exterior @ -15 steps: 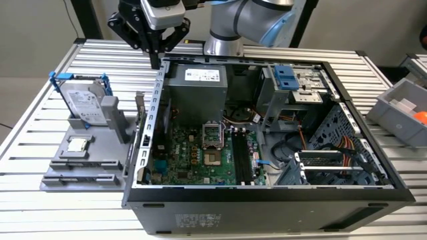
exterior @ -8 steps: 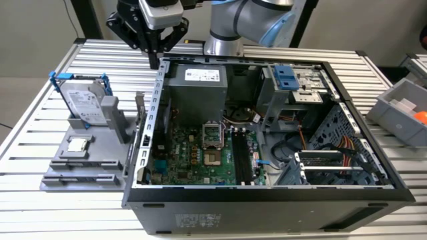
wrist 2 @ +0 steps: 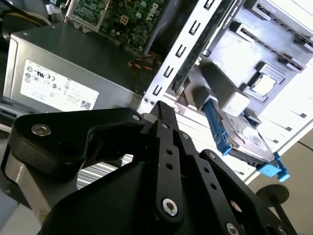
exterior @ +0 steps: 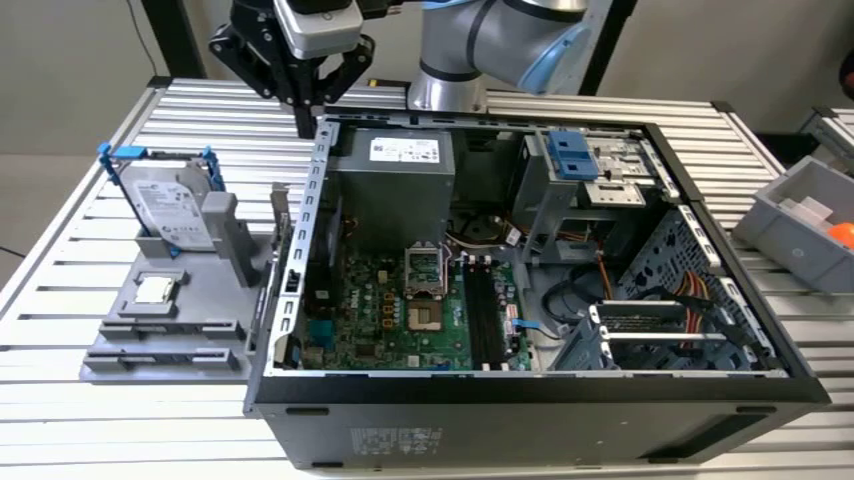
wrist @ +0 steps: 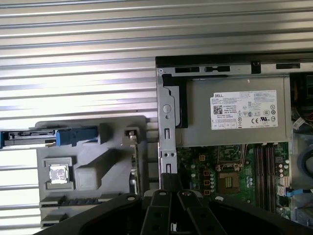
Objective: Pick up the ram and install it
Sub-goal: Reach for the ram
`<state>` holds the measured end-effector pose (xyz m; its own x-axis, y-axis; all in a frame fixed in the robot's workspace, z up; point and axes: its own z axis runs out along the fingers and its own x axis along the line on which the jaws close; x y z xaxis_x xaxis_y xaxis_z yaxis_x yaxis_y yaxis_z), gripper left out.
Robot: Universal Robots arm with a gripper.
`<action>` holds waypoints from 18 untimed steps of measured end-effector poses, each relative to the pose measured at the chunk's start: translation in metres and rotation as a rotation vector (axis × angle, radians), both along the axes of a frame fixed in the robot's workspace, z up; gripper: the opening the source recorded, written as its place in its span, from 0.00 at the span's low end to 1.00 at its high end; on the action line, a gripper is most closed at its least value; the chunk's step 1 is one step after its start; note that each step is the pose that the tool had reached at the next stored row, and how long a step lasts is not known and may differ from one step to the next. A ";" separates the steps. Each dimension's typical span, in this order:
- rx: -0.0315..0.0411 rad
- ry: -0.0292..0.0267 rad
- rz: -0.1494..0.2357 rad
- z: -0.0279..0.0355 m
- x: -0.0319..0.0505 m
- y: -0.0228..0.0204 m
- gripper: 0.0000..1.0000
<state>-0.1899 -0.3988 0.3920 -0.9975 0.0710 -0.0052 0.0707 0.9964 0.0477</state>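
Jaws are seen drawn together and empty in the exterior view, hung over the rear corner of the open case (exterior: 318, 190). The ram (exterior: 279, 218) is stood on edge in the grey holder (exterior: 120, 355) below them, apart, its top edge offered for pinching. In the second wrist view the ram (wrist 2: 198, 51) is seen beyond the jaws, beside the case wall. In the first wrist view the ram (wrist: 136, 161) is met edge-on just past them.

case (exterior: 534, 385) on table (exterior: 134, 420) | holder (exterior: 147, 335) at exterior view's left — drive (exterior: 167, 205), ram (wrist 2: 195, 54) in it | bin (exterior: 801, 235) — exterior view's right
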 end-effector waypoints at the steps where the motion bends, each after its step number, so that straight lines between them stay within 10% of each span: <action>1: 0.0001 -0.0001 0.000 -0.0001 -0.0003 0.0000 0.00; 18: 0.0001 0.0023 0.000 -0.0002 -0.0223 0.0000 0.00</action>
<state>-0.2122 -0.3989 0.3918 -0.9975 0.0710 -0.0030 0.0707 0.9964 0.0477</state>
